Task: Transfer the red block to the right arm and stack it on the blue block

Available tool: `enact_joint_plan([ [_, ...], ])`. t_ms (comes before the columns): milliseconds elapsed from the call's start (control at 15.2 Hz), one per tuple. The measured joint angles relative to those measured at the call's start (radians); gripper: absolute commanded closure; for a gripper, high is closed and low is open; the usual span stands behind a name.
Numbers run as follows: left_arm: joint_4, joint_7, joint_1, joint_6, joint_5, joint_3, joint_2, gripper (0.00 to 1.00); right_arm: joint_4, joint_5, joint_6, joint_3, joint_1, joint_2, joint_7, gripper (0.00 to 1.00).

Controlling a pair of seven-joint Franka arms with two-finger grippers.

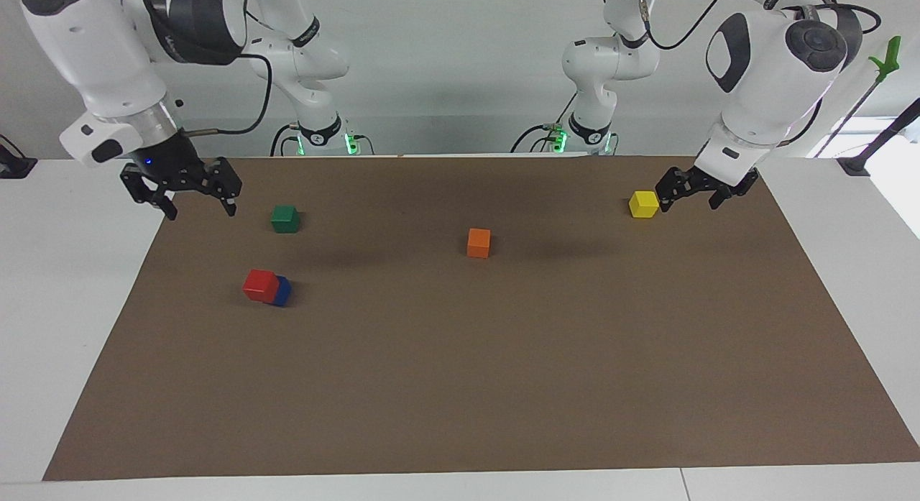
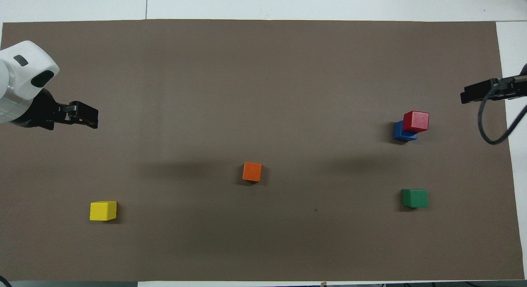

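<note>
Brown surface (image 1: pixel 460 386) shows the red block (image 1: pixel 259 284) stacked crookedly on the blue block (image 1: pixel 282 291), both the right pincer (image 1: pixel 200 206) and the left pincer (image 1: pixel 690 199) released, nothing left.

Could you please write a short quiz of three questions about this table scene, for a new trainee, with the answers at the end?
1. True or false: the red block sits on the blue block.
2. Which cube lies nearest the middle of the brown mat? A) green cube B) orange cube C) yellow cube
3. Fill in: the right gripper hangs open and holds ____.

Key
1. True; it sits off-centre, so part of the blue top shows in the overhead view.
2. B
3. Nothing. It is up over the mat's edge at the right arm's end; the left gripper waits at the other end, by the yellow cube.
</note>
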Motion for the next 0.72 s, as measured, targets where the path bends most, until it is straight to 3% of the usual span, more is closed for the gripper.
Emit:
enact_joint_plan([
  [394,0.004,0.0,0.0,0.0,0.0,0.0,0.0,0.0,0.062,0.0,-0.226,0.005,0.0,-0.048,-0.004,0.0],
  [723,0.005,0.0,0.0,0.0,0.0,0.0,0.0,0.0,-0.009,0.0,-0.212,0.005,-0.026,-0.08,-0.013,0.0],
])
